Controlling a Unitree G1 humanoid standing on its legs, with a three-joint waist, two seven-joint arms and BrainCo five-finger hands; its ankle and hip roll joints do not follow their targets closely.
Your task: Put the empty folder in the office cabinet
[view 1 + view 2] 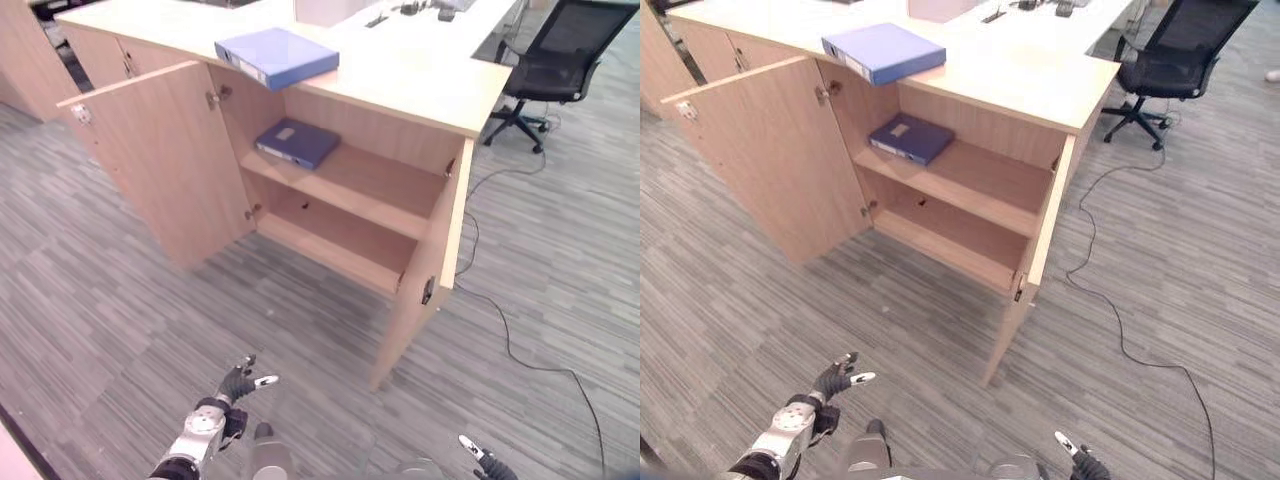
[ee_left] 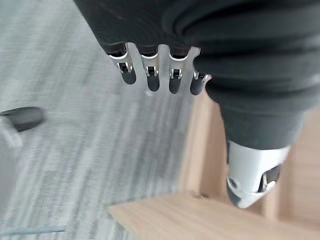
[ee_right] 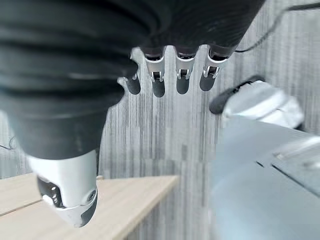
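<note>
Office cabinet (image 1: 330,215), centre of frame: both doors swung wide, presumably to give access to the shelves. Upper shelf holds one blue folder (image 1: 297,142), lying flat at its left end; lower shelf bare. Second blue folder (image 1: 276,56): flat on the cabinet top, upper centre, within no hand; which of the two is the empty one cannot be told. Left hand (image 1: 237,383), lower left above the carpet: fingers relaxed, spread, holding nothing. Right hand (image 3: 170,75), bottom right: fingers straight, empty. Office chair (image 1: 560,55), upper right.

Office, swivel chair (image 1: 565,55), cabinet (image 1: 440,100), carpet (image 1: 150,330)
</note>
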